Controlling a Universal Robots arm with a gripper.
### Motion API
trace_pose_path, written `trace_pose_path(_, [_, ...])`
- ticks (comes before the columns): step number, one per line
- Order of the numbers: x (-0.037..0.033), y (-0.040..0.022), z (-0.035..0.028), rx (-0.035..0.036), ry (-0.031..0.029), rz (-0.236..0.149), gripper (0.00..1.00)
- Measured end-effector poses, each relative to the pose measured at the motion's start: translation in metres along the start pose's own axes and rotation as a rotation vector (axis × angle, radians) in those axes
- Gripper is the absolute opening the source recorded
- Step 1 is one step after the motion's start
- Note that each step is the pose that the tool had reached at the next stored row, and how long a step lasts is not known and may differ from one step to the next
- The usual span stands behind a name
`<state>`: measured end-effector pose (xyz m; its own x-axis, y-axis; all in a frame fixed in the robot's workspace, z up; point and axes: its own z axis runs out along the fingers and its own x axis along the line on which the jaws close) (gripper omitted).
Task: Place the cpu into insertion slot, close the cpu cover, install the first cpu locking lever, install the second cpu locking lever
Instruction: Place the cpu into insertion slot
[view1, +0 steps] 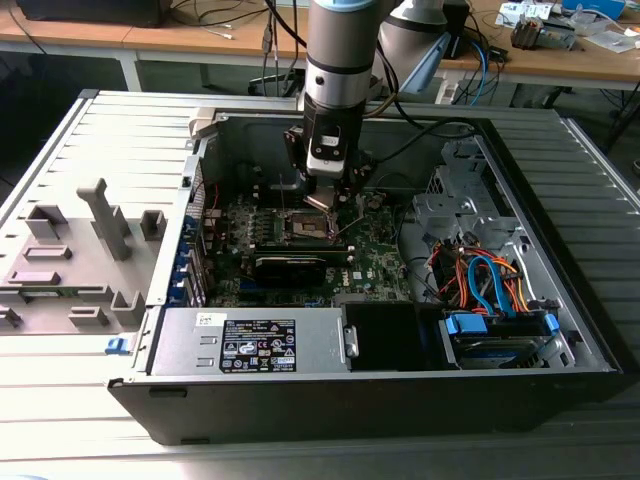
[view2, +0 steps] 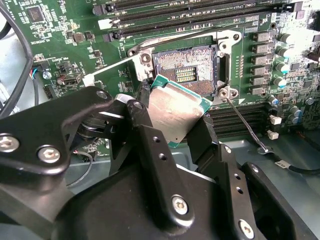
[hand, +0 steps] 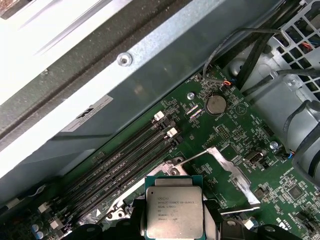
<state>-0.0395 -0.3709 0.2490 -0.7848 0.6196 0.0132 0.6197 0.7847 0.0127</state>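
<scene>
While the gripper pinches the cpu by its sides, tilted just over the edge of the open insertion slot, I think it must be made flat, lined up with the slot's corners, and set down softly so nothing inside bends.

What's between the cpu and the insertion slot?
Nothing: in the second wrist view the cpu, held by the gripper, hangs right by the open insertion slot.

Silver-grey cpu (teal rim), green mobo.
</scene>
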Motion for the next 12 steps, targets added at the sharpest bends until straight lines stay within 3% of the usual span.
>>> trace_pose_path(12, [0.0,0.0,0.0005,-0.0001,-0.0001,0.008,0.55])
